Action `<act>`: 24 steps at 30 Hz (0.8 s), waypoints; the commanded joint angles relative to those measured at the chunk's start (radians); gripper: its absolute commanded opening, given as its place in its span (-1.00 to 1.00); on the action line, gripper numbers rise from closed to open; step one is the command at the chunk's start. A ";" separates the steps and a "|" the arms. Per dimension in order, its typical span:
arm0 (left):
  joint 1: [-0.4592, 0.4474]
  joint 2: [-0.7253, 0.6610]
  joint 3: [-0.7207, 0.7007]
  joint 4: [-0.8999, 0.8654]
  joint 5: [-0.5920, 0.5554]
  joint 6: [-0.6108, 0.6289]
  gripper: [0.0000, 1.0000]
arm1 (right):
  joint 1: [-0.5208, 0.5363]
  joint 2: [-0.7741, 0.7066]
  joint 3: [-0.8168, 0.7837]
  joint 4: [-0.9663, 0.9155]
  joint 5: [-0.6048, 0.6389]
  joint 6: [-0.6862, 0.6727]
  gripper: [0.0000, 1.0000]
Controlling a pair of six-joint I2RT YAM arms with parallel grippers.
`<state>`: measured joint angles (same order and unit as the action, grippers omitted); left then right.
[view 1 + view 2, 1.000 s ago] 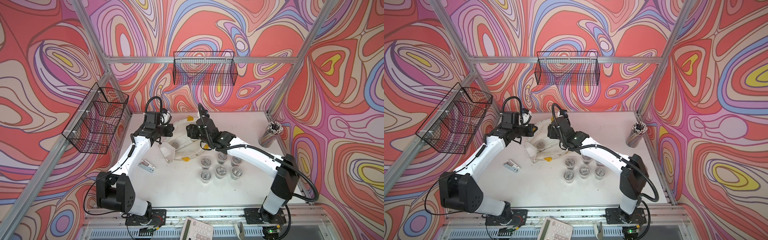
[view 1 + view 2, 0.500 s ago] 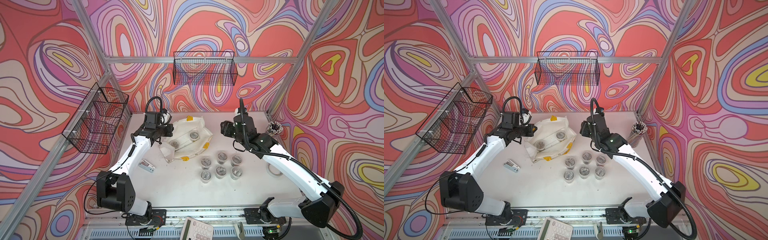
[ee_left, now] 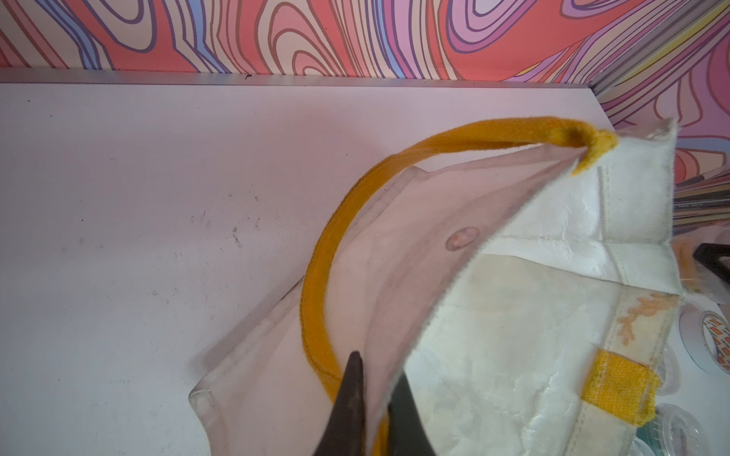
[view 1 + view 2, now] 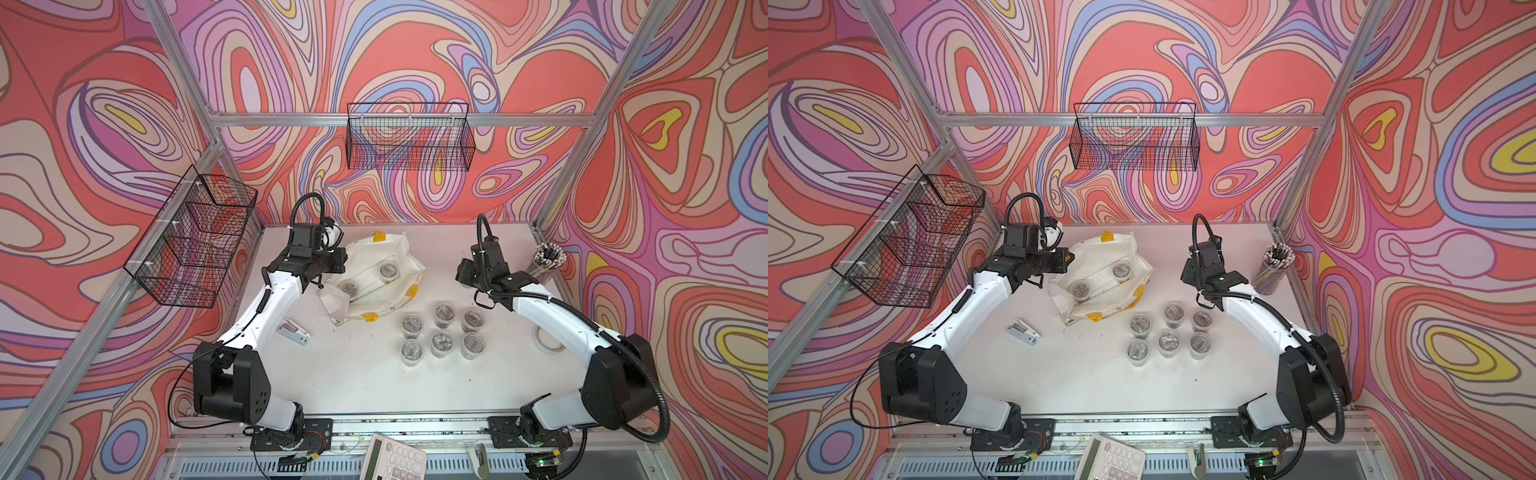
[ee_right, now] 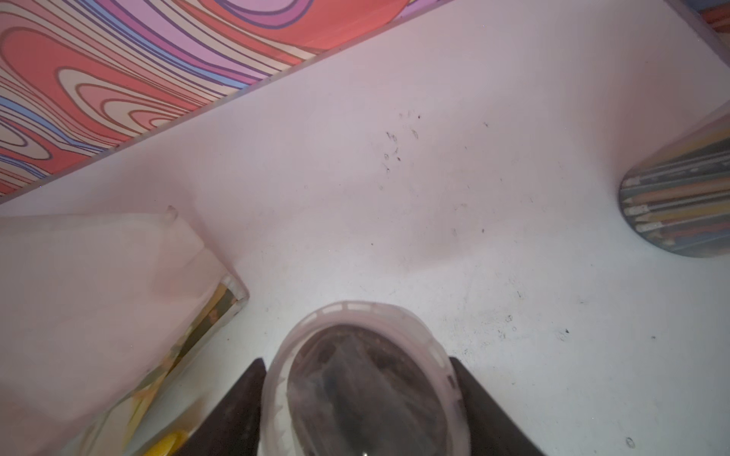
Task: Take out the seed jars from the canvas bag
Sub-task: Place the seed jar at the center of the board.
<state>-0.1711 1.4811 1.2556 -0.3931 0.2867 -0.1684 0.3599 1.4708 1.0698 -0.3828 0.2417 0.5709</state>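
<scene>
Nine seed jars (image 4: pixel 441 340), pencil cup (image 4: pixel 547 262), stapler (image 4: pixel 294 331), tape (image 4: pixel 545 339)

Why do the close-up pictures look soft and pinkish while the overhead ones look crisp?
Right wrist view: the seed jar, close to the lens, is blurred, the canvas bag a soft smear, the table tinted pink. Left wrist view: the left gripper is out of focus, the bag's fabric sharper. Both top views: even light, faint shadows, crisp.
</scene>
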 commanded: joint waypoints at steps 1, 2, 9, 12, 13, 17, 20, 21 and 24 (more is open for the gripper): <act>-0.003 -0.002 0.002 0.003 -0.006 0.006 -1.00 | -0.015 0.021 -0.029 0.098 0.001 0.019 0.15; -0.003 -0.001 0.002 0.003 -0.004 0.006 -1.00 | -0.020 0.030 -0.038 0.113 0.001 0.022 0.16; -0.003 -0.001 0.002 0.002 -0.003 0.005 -1.00 | -0.049 0.071 -0.101 0.213 -0.011 0.041 0.16; -0.002 -0.001 0.004 0.001 -0.004 0.007 -1.00 | -0.069 0.088 -0.131 0.260 -0.048 0.061 0.15; -0.003 -0.001 0.004 0.000 -0.004 0.007 -1.00 | -0.077 0.093 -0.146 0.281 -0.063 0.071 0.15; -0.002 -0.002 0.004 -0.001 -0.007 0.008 -1.00 | -0.093 0.107 -0.181 0.316 -0.081 0.096 0.15; -0.002 -0.001 0.004 -0.002 -0.007 0.009 -1.00 | -0.098 0.114 -0.202 0.333 -0.095 0.110 0.16; -0.002 -0.001 0.004 0.000 -0.008 0.009 -1.00 | -0.098 0.118 -0.207 0.337 -0.096 0.115 0.15; -0.003 -0.001 0.004 -0.002 -0.007 0.010 -1.00 | -0.100 0.124 -0.225 0.351 -0.096 0.133 0.16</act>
<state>-0.1711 1.4811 1.2556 -0.3931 0.2867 -0.1680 0.2668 1.5837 0.8608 -0.0807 0.1558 0.6689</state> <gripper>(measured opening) 0.079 0.680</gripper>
